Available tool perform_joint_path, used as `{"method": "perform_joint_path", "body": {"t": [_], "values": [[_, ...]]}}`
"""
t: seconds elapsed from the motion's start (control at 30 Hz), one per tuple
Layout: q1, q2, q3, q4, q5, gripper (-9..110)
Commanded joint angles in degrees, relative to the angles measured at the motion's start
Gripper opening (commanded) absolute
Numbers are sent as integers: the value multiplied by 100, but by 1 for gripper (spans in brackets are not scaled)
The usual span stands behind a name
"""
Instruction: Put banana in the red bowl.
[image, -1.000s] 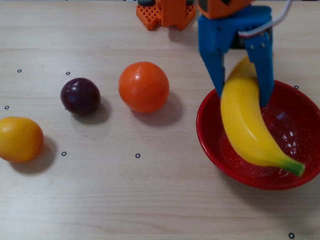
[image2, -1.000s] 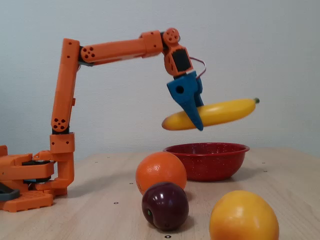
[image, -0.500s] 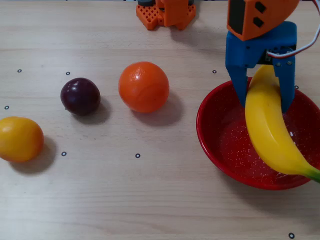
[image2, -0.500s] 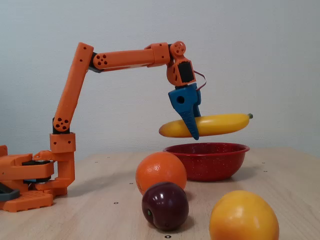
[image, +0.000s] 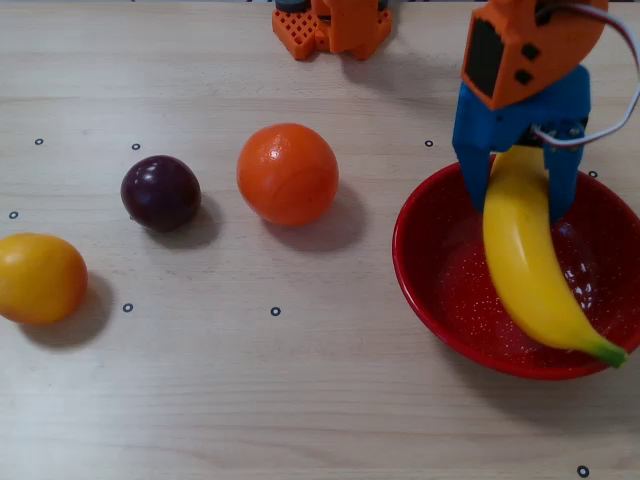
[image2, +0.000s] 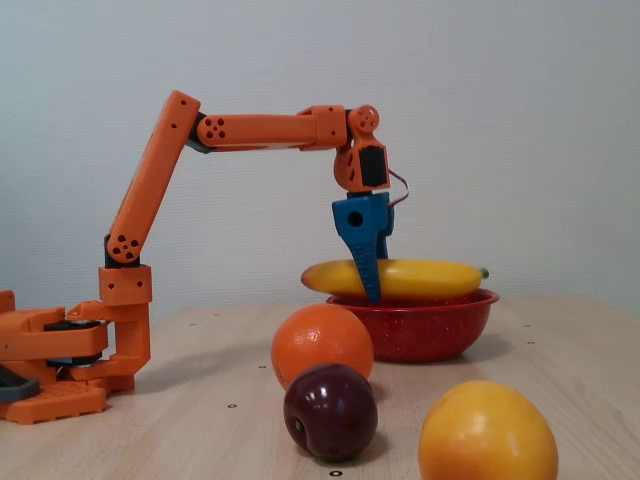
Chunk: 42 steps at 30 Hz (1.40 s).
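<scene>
The banana (image: 528, 262) lies level across the red bowl (image: 440, 290), clamped near one end by the blue gripper (image: 517, 190), whose two fingers sit on either side of it. In the fixed view the banana (image2: 400, 277) sits right at the level of the bowl's rim (image2: 470, 300), its green stem tip ending just short of the right side (whether it actually touches the rim cannot be told). In the overhead view that stem end reaches over the bowl's lower right edge.

The gripper (image2: 371, 292) points straight down from the orange arm (image2: 260, 130), which reaches across from its base (image2: 50, 360) at the left of the bench (image: 300, 400).

Left of the bowl, well apart from it, stand an orange ball (image: 288, 173), a dark purple plum (image: 161, 192) and a round yellow-orange fruit (image: 40, 277).
</scene>
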<state>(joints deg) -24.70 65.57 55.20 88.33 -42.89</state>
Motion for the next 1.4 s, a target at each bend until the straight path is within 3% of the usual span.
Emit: {"method": "perform_joint_path", "body": {"t": [0.0, 0.33, 0.5, 0.8, 1.37], "values": [[-114, 369, -615, 70, -141, 0], [-123, 193, -360, -167, -571, 0], [-70, 167, -264, -202, -817, 17], [97, 132, -325, -193, -1099, 28], [431, 343, -791, -598, -1591, 27]]}}
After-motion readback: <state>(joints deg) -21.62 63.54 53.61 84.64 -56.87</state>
